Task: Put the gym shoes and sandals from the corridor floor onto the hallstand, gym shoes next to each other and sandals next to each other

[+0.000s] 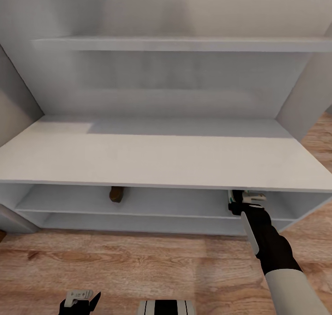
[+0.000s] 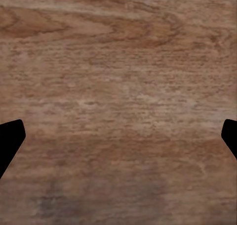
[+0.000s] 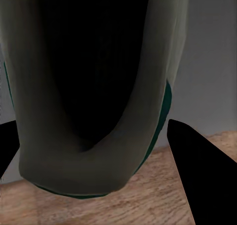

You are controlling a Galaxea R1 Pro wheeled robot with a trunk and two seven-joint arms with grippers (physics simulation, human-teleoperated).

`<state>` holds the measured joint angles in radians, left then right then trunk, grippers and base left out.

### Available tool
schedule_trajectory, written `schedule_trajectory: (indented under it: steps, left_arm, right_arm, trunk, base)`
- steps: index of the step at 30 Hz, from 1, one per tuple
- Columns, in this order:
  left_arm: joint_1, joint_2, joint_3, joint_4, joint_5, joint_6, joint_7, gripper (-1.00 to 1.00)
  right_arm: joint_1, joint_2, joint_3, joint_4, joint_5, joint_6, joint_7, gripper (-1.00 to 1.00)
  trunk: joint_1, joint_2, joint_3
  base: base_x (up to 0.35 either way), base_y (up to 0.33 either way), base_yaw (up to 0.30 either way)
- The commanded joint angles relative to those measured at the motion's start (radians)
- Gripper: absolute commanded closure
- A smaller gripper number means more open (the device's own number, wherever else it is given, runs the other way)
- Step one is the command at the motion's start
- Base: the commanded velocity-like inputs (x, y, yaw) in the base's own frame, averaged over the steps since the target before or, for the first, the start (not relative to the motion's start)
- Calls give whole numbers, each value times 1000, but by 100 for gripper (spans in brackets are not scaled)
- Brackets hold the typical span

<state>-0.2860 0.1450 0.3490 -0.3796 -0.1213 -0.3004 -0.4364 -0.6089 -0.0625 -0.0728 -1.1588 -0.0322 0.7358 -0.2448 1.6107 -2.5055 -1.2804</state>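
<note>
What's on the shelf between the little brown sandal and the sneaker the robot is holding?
Nothing. In the head view, the white shelf is bare between the sandal and the sneaker at the right claw.

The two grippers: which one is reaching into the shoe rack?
The right gripper, extended under the bench top at a shoe. The left gripper hangs over the floor.
</note>
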Motion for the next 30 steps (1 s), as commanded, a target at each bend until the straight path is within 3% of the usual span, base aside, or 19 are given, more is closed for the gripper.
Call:
schedule_trajectory:
  steps: [1,17,18,25,30]
  left_arm:
    - [-1,0,8,1,-11,-5,-5,-100]
    - [-1,1,8,1,-11,-5,-5,-100]
    - [-1,1,8,1,-11,-5,-5,-100]
    - [-1,1,8,1,-11,-5,-5,-100]
    - [-1,1,8,1,-11,-5,-5,-100]
  right_arm:
    - [0,0,1,54,-6,4,-5,100]
    - [0,-1,1,54,-6,4,-4,100]
    - [0,-1,1,54,-6,4,-4,-100]
    - [0,-2,2,54,-6,4,-4,-100]
    - [0,-2,2,54,-6,4,-4,-100]
  trunk:
    - [0,0,-1]
    - [0,0,-1]
    - [0,0,-1]
    - [0,0,-1]
    - [0,0,-1]
  base:
    - [113,0,0]
    - [73,0,0]
    - [0,0,0]
    - [-8,0,0]
    - [-242,0,0]
